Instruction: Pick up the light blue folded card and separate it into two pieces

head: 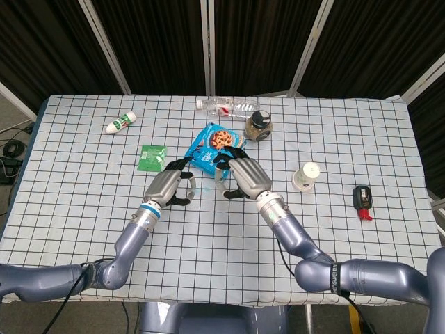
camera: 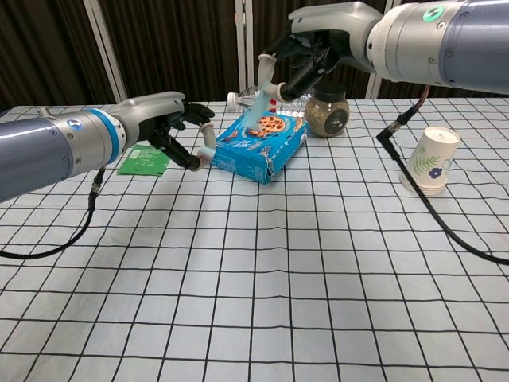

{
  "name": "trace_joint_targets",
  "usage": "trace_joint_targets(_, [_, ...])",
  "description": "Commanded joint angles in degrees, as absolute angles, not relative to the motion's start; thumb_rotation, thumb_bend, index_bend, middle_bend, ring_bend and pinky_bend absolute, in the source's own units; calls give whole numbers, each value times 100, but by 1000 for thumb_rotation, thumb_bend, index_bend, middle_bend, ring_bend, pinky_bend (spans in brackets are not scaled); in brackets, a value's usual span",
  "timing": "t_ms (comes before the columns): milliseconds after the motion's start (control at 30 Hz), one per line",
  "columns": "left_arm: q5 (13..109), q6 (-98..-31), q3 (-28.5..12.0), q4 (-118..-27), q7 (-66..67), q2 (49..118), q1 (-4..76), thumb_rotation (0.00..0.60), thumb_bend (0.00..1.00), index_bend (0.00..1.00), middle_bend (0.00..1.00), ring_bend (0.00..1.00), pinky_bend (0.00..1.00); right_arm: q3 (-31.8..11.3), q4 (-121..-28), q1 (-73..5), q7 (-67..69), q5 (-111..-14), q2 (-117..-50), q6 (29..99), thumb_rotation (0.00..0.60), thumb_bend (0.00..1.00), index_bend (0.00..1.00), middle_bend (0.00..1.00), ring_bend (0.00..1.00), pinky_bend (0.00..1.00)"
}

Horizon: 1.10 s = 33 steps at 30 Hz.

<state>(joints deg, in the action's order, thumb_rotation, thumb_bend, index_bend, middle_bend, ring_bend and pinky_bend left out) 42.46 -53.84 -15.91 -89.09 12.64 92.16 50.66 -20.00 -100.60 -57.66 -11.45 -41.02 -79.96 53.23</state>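
The light blue card is in two pieces. My right hand (head: 245, 178) (camera: 310, 57) pinches one light blue piece (camera: 257, 110) (head: 220, 184), which hangs from its fingertips above the cookie box. My left hand (head: 169, 187) (camera: 163, 130) pinches the other, smaller piece (camera: 207, 148) (head: 190, 182) at its fingertips, just left of the box. A clear gap separates the two hands and their pieces. Both hands are raised off the table.
A blue cookie box (head: 216, 142) (camera: 264, 148) lies between and behind the hands. A green packet (head: 151, 157), a white tube (head: 120, 123), a water bottle (head: 227, 106), a jar (head: 261, 126), a paper cup (head: 306, 176) and a black-and-red tool (head: 362, 200) lie around.
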Motion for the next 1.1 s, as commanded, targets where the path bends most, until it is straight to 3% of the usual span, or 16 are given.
trace_joint_targets(33, [4278,-5346,-1526,-8832,1194,9182,4994,600,563,825,0,0,0,-2011,-10083,-5689,-1082,-4180,-7854,5312,600,436,744,242,0,0])
trace_joint_targets(267, [4397,-5281,-1360,-8581,1030,9059,4783,600,563,827,0,0,0,-1870,-10076,-5469,-1021,-4314,-7547,5314,600,436,745,242,0,0])
trace_joint_targets(367, [4555,-5247,-1305,-8547,944,8986,4704,600,529,776,0,0,0,-1738,-10035,-5358,-982,-4456,-7500,5294,600,435,744,242,0,0])
trace_joint_targets(433, [4650,-5213,-1271,-8542,894,8944,4667,600,330,599,0,0,0,-1685,-10012,-5312,-964,-4509,-7489,5289,600,434,738,242,0,0])
trace_joint_targets(500, [4674,-5118,-1232,-8590,846,8858,4625,600,46,228,0,0,0,-1595,-9967,-5252,-997,-4660,-7477,5327,600,421,699,243,0,0])
trace_joint_targets(567, [4640,-5014,-1239,-8692,754,8763,4586,600,0,33,0,0,0,-1470,-9944,-5188,-1037,-4873,-7423,5307,600,283,501,223,0,0])
trace_joint_targets(600, [4644,-5005,-1243,-8720,735,8740,4575,600,0,0,0,0,0,-1430,-9941,-5172,-1058,-4915,-7395,5290,600,201,405,203,0,0])
trace_joint_targets(667, [4696,-5057,-1229,-8781,746,8680,4535,600,0,0,0,0,0,-1305,-9959,-5123,-1176,-4989,-7282,5259,600,21,180,123,0,0])
trace_joint_targets(733, [4751,-5173,-1218,-8865,765,8614,4475,600,0,0,0,0,0,-1222,-9994,-5044,-1268,-5141,-7173,5354,600,0,105,81,0,0])
trace_joint_targets(1100, [5388,-6183,-1073,-9468,723,7755,3770,600,0,0,0,0,0,-722,-10104,-3999,-865,-6820,-6325,6502,600,0,85,33,0,0])
